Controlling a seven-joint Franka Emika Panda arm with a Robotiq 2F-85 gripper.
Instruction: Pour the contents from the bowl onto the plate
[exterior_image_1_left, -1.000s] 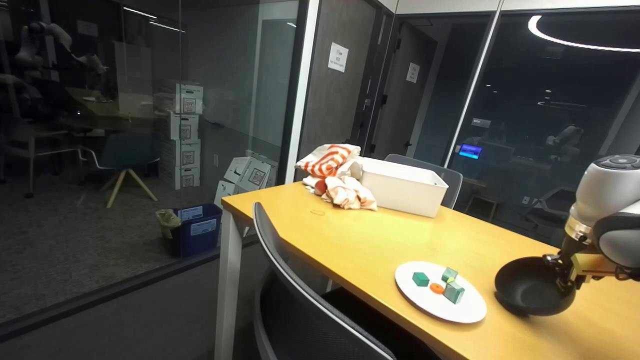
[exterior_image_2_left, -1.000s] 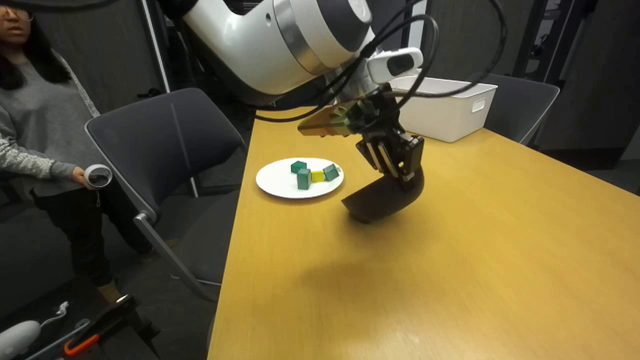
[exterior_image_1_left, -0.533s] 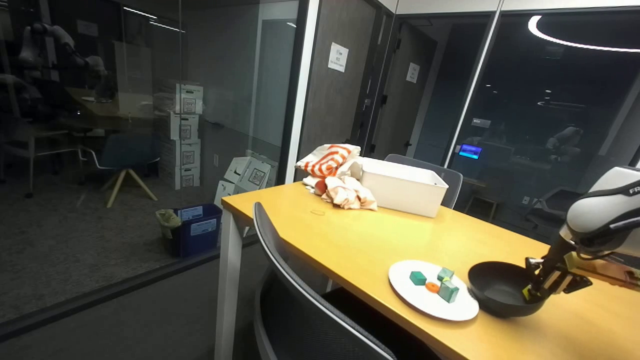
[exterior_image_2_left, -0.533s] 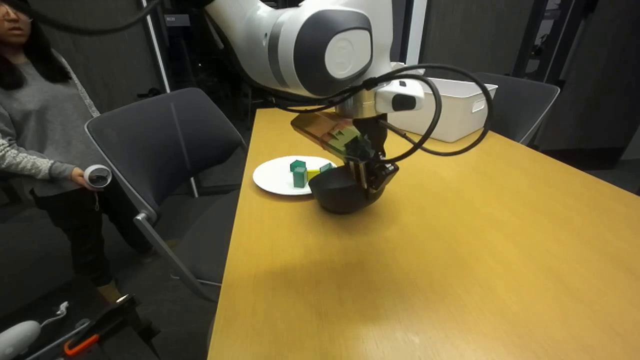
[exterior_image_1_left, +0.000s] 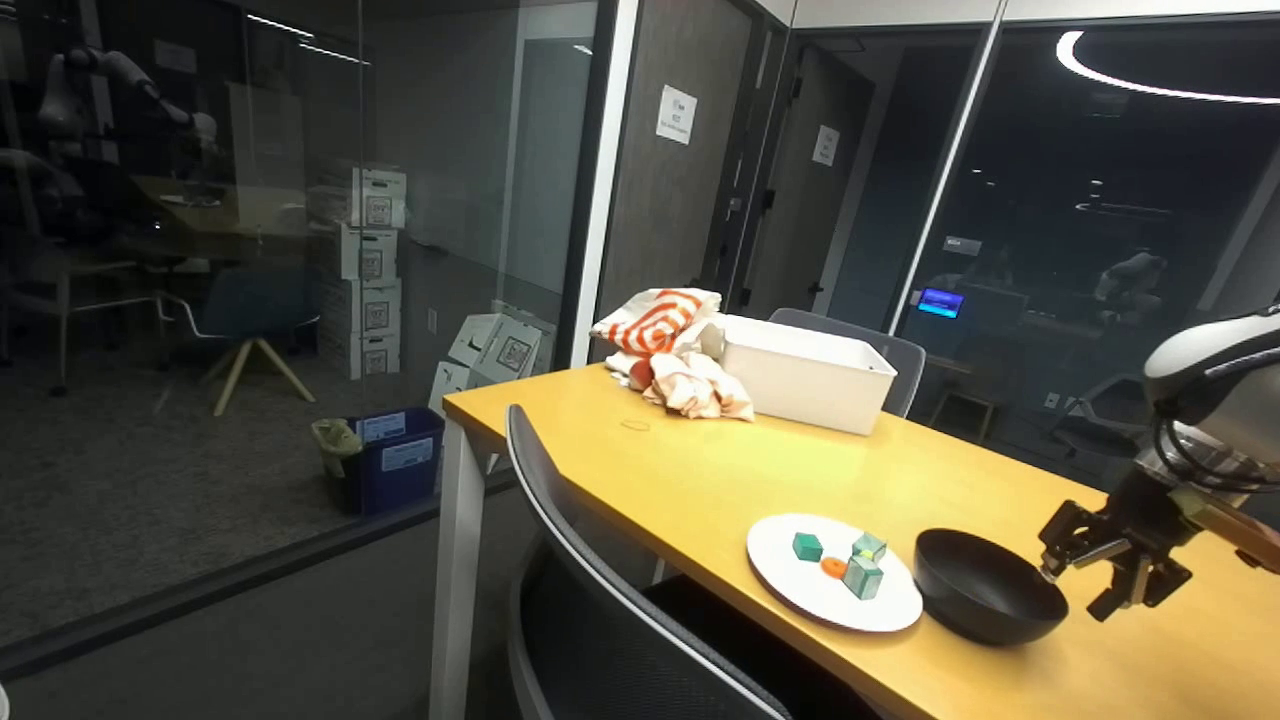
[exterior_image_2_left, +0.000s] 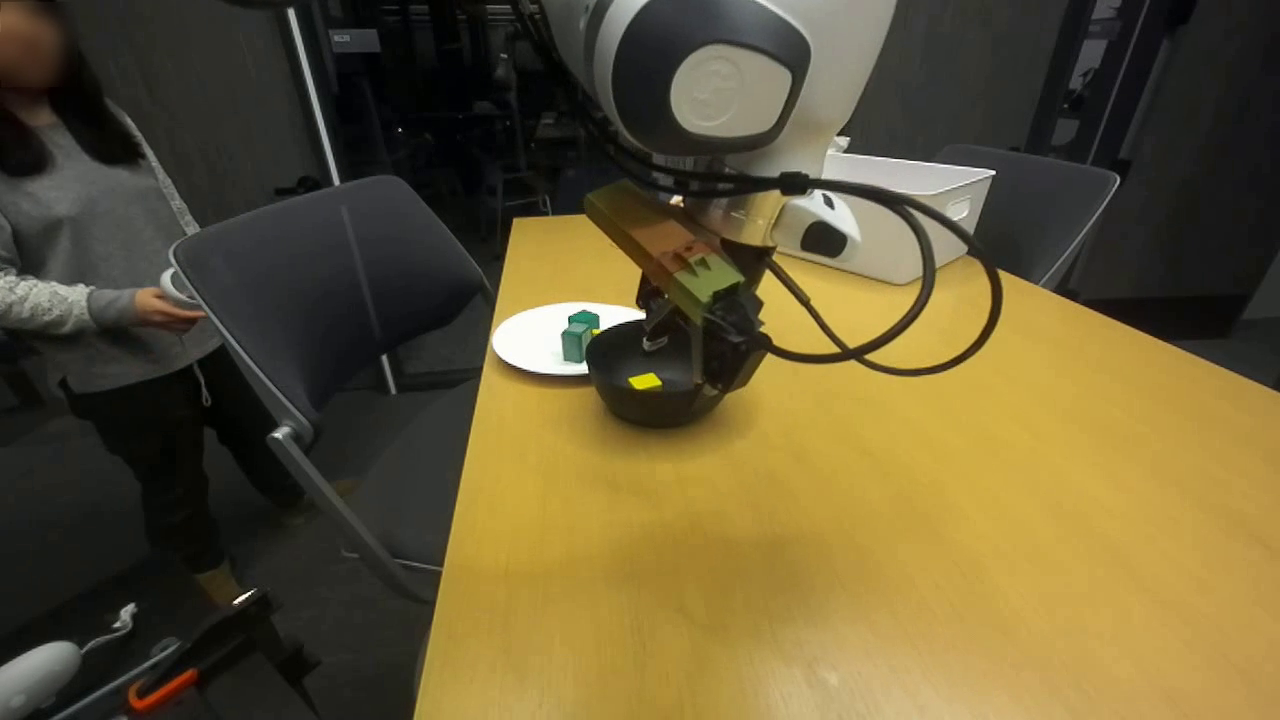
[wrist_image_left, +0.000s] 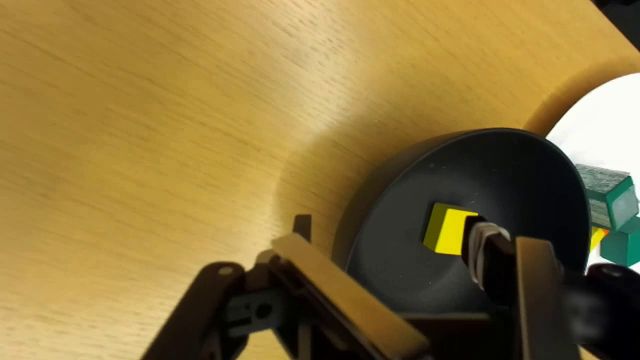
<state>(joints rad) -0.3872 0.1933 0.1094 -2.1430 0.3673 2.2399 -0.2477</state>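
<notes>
The black bowl (exterior_image_1_left: 985, 590) (wrist_image_left: 505, 165) rests on the table beside the white plate (exterior_image_1_left: 785, 575) (exterior_image_2_left: 525, 340), close against its rim; I cannot tell whether they touch. Of the contents, three green blocks, among them one green block (exterior_image_1_left: 808, 546), lie on the plate with an orange ring (exterior_image_1_left: 834, 568) and a yellow bit (exterior_image_1_left: 866, 555). A yellow block (exterior_image_2_left: 645, 382) (wrist_image_left: 452, 230) sits inside the bowl. My gripper (exterior_image_1_left: 1074, 590) (wrist_image_left: 387, 235) is open at the bowl's near wall, one finger over the inside and the other outside. That inner finger partly covers the yellow block in the wrist view.
A white rectangular box (exterior_image_1_left: 800, 375) and crumpled cloth bags (exterior_image_1_left: 690, 375) are at the table's far end. A chair (exterior_image_1_left: 600, 600) stands along the plate's side of the table. A person (exterior_image_2_left: 90, 230) stands behind a chair (exterior_image_2_left: 350, 290) in an exterior view.
My gripper has let go of the bowl's rim. The bowl has come down from its tilt onto the table towards the plate. The plate has slid away from the arm; the yellow block now shows inside.
</notes>
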